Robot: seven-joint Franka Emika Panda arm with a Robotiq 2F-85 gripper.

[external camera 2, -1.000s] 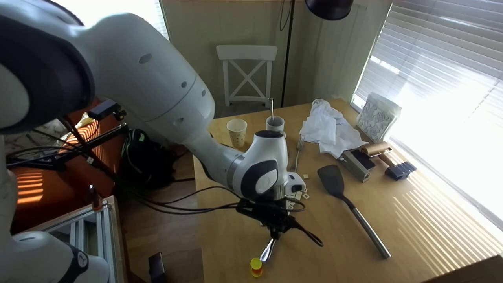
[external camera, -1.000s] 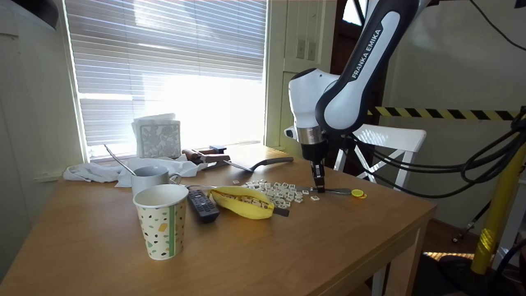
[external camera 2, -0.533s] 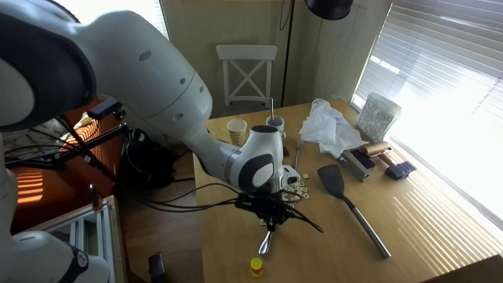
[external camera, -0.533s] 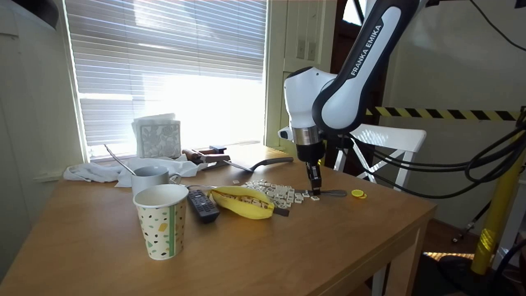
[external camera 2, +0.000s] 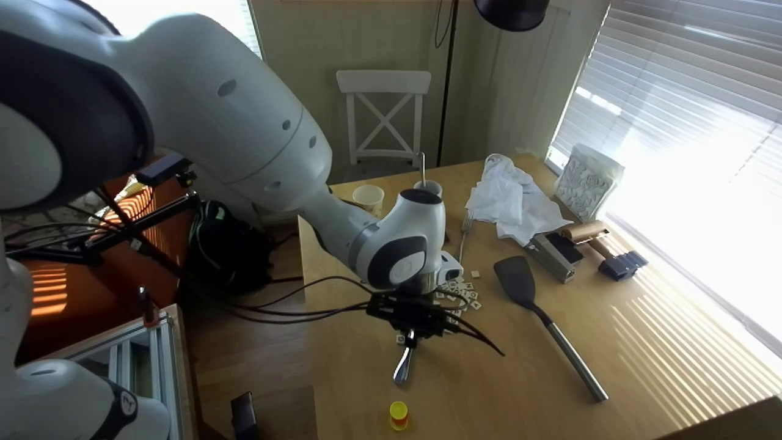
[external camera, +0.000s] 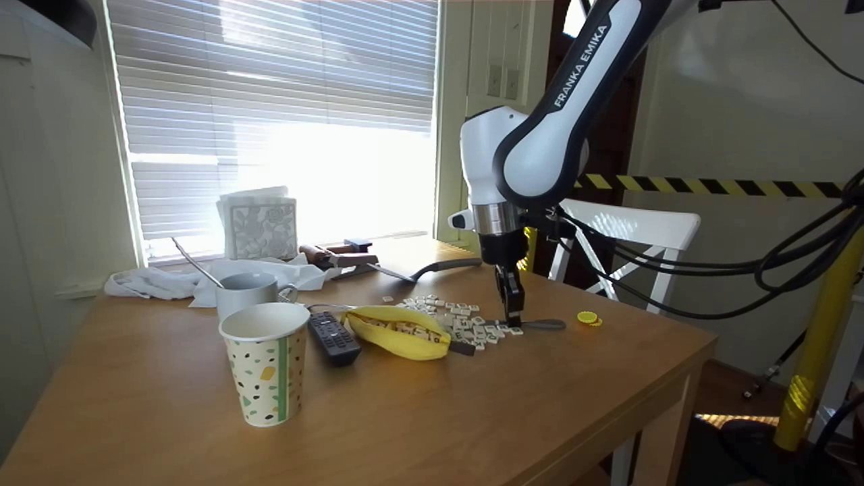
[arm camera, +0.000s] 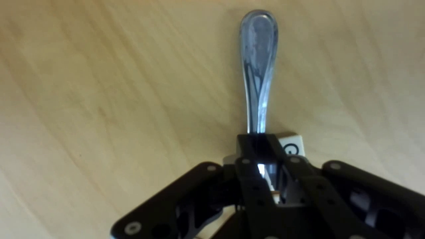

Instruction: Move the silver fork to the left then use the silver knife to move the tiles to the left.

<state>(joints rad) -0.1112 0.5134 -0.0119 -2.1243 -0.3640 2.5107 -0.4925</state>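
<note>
My gripper (external camera: pixel 514 321) is low over the table, shut on the silver knife (arm camera: pixel 259 43). The knife's handle sticks out past the fingertips (arm camera: pixel 256 141); it also shows in both exterior views (external camera: pixel 545 325) (external camera 2: pixel 401 368). Its blade is mostly hidden by the gripper and tiles. The pale tiles (external camera: pixel 469 331) (external camera 2: pixel 469 294) lie in a loose cluster around the blade side; some show beside the wrist. One tile (arm camera: pixel 293 145) lies right beside the fingertips. The silver fork (external camera 2: pixel 467 227) lies apart, near the white cloth, partly hidden behind the banana in an exterior view (external camera: pixel 331 306).
A yellow banana-shaped pouch (external camera: pixel 398 345) holding tiles lies by the cluster, with a black remote (external camera: pixel 333 339). A paper cup (external camera: pixel 266 378) and a mug (external camera: pixel 244 293) stand beyond. A spatula (external camera 2: pixel 516 281) and a small yellow tub (external camera 2: pixel 398 415) lie on the table.
The gripper has moved with the knife away from the yellow tub, toward the tiles. Tiles near the blade have shifted and spread toward the banana's dark end, opening a gap within the cluster.
</note>
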